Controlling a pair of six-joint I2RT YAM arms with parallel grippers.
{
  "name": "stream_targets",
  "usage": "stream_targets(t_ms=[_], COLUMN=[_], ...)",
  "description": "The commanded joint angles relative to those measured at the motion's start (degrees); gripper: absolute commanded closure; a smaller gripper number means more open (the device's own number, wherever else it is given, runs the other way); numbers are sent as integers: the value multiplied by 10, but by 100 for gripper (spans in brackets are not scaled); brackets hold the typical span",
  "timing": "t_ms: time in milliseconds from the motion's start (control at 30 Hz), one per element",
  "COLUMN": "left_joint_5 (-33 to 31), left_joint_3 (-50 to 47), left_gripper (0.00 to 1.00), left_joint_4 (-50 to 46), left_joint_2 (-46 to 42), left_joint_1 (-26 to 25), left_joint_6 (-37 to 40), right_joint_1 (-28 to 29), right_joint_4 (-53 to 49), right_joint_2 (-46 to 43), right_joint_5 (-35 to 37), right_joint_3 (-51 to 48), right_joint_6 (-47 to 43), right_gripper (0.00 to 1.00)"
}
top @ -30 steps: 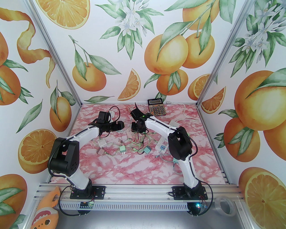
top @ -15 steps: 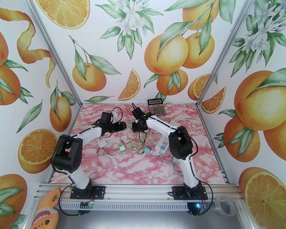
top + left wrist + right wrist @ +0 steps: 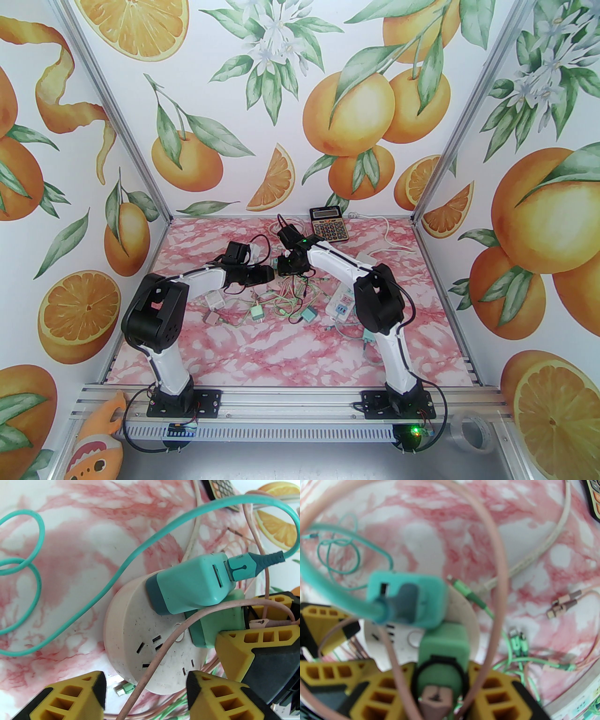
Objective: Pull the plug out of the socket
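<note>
Right pincer (image 3: 441, 667) grips green plug (image 3: 445, 641) sides, prob stiff n light; left pincer (image 3: 145, 676) open astride round socket (image 3: 136, 630) at 6 o'clock.

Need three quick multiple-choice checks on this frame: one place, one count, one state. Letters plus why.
1. Where on the table is the calculator?
A) near edge
B) middle
C) far edge

2. How many plugs sit in the socket?
A) one
B) two
C) four

3. The right fingers are:
A) shut on the green plug
B) open, empty
C) shut on the calculator

Key:
1 C, it lies by the back wall.
2 B, a teal plug and the green plug stand in it.
3 A, the green plug sits clamped between them.
</note>
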Motion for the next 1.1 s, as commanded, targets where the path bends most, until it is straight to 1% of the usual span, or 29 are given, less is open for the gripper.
stream_targets(t_ms=[0, 100, 167, 200, 333, 567, 767, 867, 967, 1067], left_joint_5=[-7, -18, -41, -49, -57, -78, -89, -101, -106, -98], left_joint_3=[21, 37, 49, 50, 43, 36, 39, 39, 37, 37], left_gripper=[39, 41, 46, 50, 60, 64, 66, 67, 68, 69], left_joint_4=[-9, -18, -36, -39, -42, -42, -52, -64, -68, -63], left_joint_2=[30, 49, 60, 66, 82, 87, 94, 92, 91, 96], left_joint_1=[-3, -7, -11, -13, -15, -36, -43, -43, -43, -44], left_joint_6=[7, 4, 8, 8, -1, -11, -17, -16, -20, -30], right_joint_1=[-4, -3, -3, -2, 3, 30, 44, 29, -3, -32], right_joint_4=[8, 8, 5, 2, -12, -9, -34, -29, 6, 34], right_joint_2=[11, 12, 14, 15, 21, 34, 52, 37, 5, -22], right_joint_5=[-17, -18, -13, -8, 6, -1, -2, -5, -28, -54], right_joint_3=[21, 22, 24, 26, 35, 59, 94, 75, 32, 0], right_joint_6=[-2, 0, 1, 1, 2, 27, 31, 32, 46, 59], right_gripper=[65, 66, 66, 66, 67, 67, 67, 67, 67, 66])
